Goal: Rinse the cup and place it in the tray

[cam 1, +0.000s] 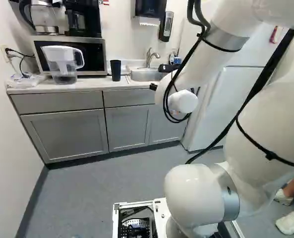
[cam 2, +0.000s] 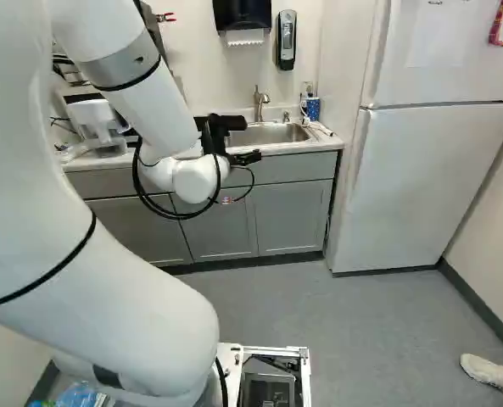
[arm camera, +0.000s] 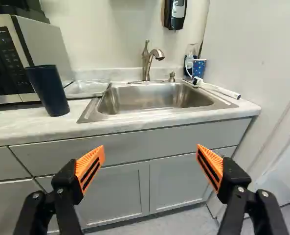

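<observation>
cup (arm camera: 48, 90) upright (wider end up), long axis vertical

Gray cabinets (cam 1: 65, 134) stand beneath a pale bench (cam 1: 94, 86) along a white wall (cam 2: 196, 59) in a small kitchen area. A microwave (cam 1: 98, 54) sits at the left of the left base view, while a white refrigerator (cam 2: 429, 182) stands at the right of the right base view. A dark paper towel dispenser (cam 2: 248, 13) hangs beside a soap dispenser (cam 2: 286, 41); dark baseboard (cam 2: 484, 309) edges the gray floor (cam 2: 370, 318).
</observation>
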You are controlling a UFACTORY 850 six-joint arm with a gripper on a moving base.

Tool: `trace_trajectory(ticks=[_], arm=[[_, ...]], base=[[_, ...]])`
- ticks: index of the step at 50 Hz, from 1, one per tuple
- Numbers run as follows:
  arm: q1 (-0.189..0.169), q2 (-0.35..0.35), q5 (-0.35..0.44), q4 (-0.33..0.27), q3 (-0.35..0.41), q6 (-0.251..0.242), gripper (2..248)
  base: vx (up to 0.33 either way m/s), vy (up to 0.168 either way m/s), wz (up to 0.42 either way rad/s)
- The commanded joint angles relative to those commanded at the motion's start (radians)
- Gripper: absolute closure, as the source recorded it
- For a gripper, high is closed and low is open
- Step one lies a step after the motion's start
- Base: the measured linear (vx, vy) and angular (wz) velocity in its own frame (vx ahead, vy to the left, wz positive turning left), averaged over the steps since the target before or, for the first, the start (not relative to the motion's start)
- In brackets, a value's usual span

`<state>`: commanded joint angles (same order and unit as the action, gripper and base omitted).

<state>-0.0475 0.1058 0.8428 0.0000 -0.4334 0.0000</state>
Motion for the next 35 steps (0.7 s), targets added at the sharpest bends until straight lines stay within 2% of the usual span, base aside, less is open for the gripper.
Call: trace_trajectory(ticks=[35], arm=[[0.015,0.010,-0.058,0.000,-0.073,0.000,3]], base=[[0.000,0.000,0.000]])
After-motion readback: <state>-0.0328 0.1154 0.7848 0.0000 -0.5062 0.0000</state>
